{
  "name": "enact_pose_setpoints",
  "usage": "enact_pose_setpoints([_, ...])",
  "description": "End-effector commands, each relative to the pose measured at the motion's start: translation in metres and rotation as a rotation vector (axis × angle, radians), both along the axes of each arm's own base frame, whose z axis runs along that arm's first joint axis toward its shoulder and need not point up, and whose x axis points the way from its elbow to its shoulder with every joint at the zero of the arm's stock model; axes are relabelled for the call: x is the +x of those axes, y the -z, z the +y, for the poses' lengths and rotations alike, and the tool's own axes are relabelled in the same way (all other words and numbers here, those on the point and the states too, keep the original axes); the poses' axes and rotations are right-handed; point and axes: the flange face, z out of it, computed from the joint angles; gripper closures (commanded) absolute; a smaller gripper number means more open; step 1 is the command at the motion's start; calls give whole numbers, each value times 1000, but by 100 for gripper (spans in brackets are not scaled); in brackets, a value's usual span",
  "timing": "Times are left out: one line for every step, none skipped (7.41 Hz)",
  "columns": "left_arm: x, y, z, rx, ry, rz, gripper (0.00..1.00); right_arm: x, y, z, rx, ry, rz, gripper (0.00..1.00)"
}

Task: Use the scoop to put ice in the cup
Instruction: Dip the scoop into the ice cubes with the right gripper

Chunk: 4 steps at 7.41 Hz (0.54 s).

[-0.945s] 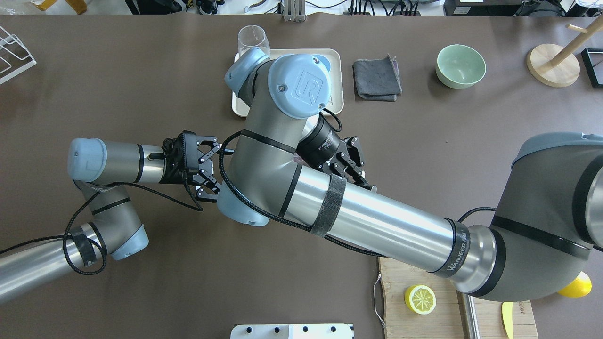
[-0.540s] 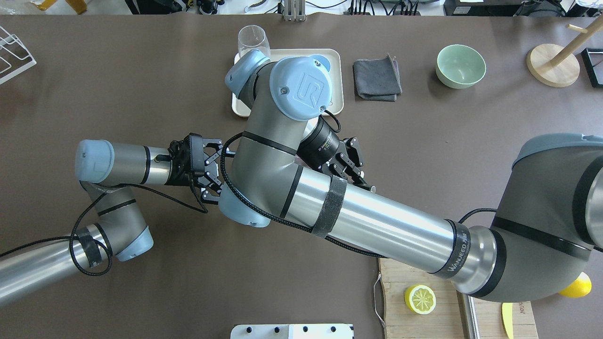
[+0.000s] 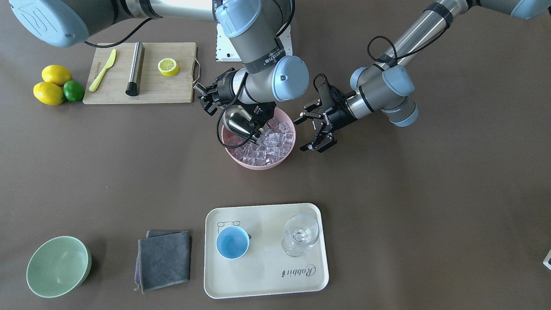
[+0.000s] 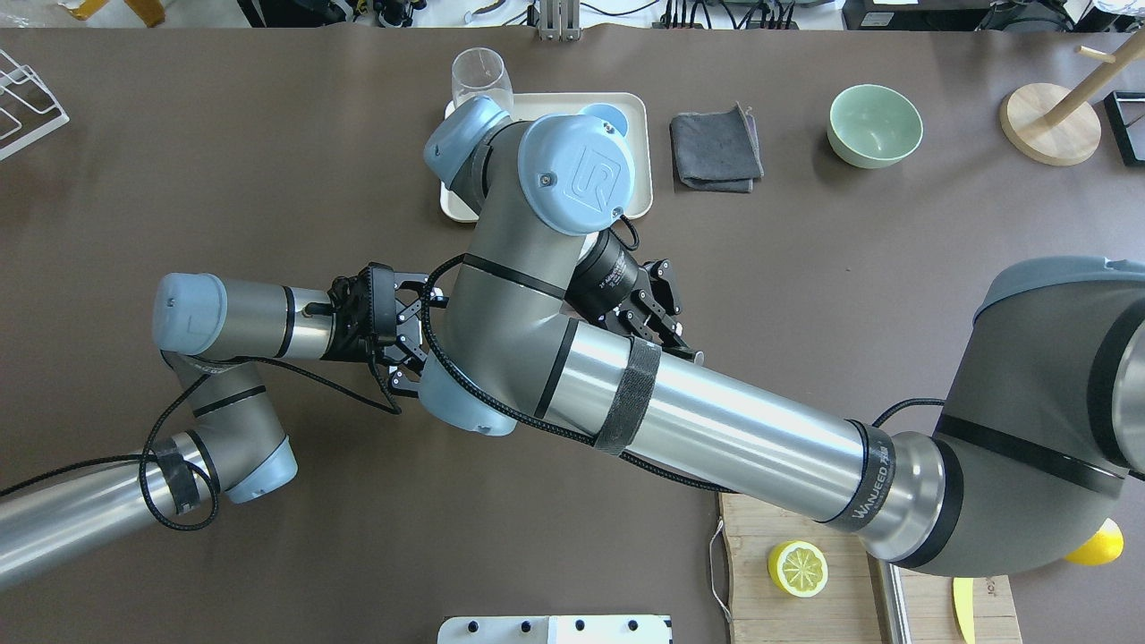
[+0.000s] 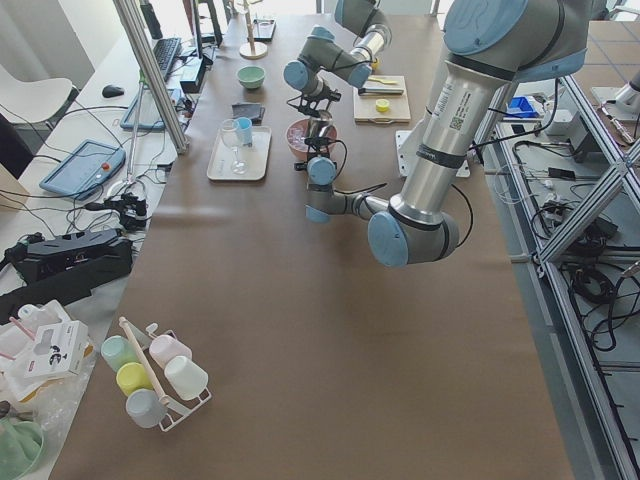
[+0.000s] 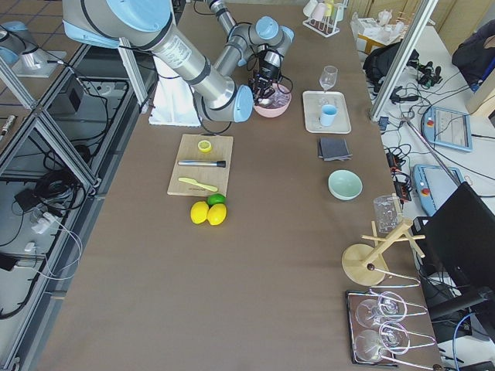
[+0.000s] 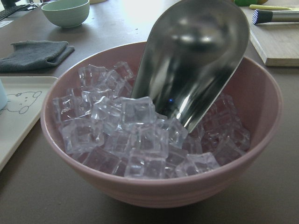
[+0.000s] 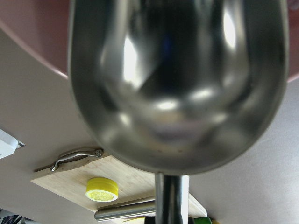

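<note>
The steel scoop (image 3: 237,122) is tilted mouth-down with its lip among the ice (image 3: 270,144) in a pink bowl (image 3: 258,165). My right gripper (image 3: 208,100) is shut on the scoop's handle at the bowl's edge. The left wrist view shows the scoop's underside (image 7: 196,70) resting in the ice cubes (image 7: 131,135). It fills the right wrist view (image 8: 177,84). My left gripper (image 3: 302,135) is open and empty, level with the bowl's rim on its other side. The light-blue cup (image 3: 232,242) stands empty on a cream tray (image 3: 267,280).
A clear wine glass (image 3: 301,234) stands on the tray beside the cup. A grey cloth (image 3: 164,259) and a green bowl (image 3: 58,267) lie beyond. A cutting board (image 3: 172,90) holds a steel rod (image 3: 134,69), half a lemon (image 3: 168,66) and a yellow knife (image 3: 102,69).
My left arm has moved only slightly right, bringing its open gripper a little closer to the bowl under the right arm. My right wrist has shifted slightly with the scoop.
</note>
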Motion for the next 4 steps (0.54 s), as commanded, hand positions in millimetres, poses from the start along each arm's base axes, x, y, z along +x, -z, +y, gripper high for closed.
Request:
enact_pose_setpoints([-5, 1, -5, 1, 11, 1, 2, -3, -9, 6, 43, -11, -62, 100])
enact_pose_setpoints([-8, -1, -6, 1, 14, 1, 2, 2, -16, 10, 74, -19, -114, 100])
enact_pose_setpoints([-9, -2, -5, 2, 14, 1, 2, 3, -24, 10, 95, -24, -150, 100])
enact_pose_setpoints([-9, -2, -5, 2, 14, 0, 2, 11, -29, 15, 115, -24, -186, 100])
